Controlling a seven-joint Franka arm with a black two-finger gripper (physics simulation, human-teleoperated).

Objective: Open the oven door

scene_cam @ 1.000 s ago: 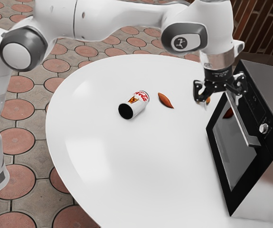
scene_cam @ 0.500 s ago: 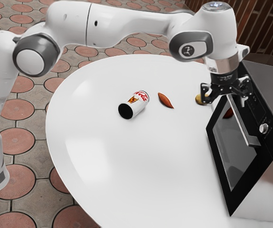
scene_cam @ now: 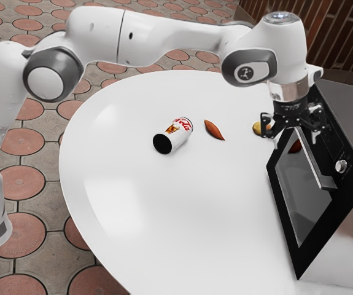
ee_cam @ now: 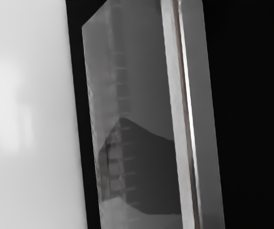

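Note:
My gripper (scene_cam: 294,139) is open at the far end of the oven handle (scene_cam: 316,161), its two fingers apart with the end of the bar between or just below them; contact cannot be told. The oven door (scene_cam: 299,196) is closed, a dark glass pane in a black frame. In the wrist view the handle (ee_cam: 178,95) runs as a long pale bar past the door's glass (ee_cam: 141,86), which carries a dark reflection.
On the white table (scene_cam: 139,215) lie a white and red cup (scene_cam: 174,135) on its side, a brown pointed object (scene_cam: 213,129) and a yellowish item (scene_cam: 258,128) near my gripper. A knob (scene_cam: 341,166) sits on the oven's black panel.
My gripper has moved toward the exterior view's right and lower, closer over the handle, still open. The yellowish item now shows beside it. The oven door has not moved.

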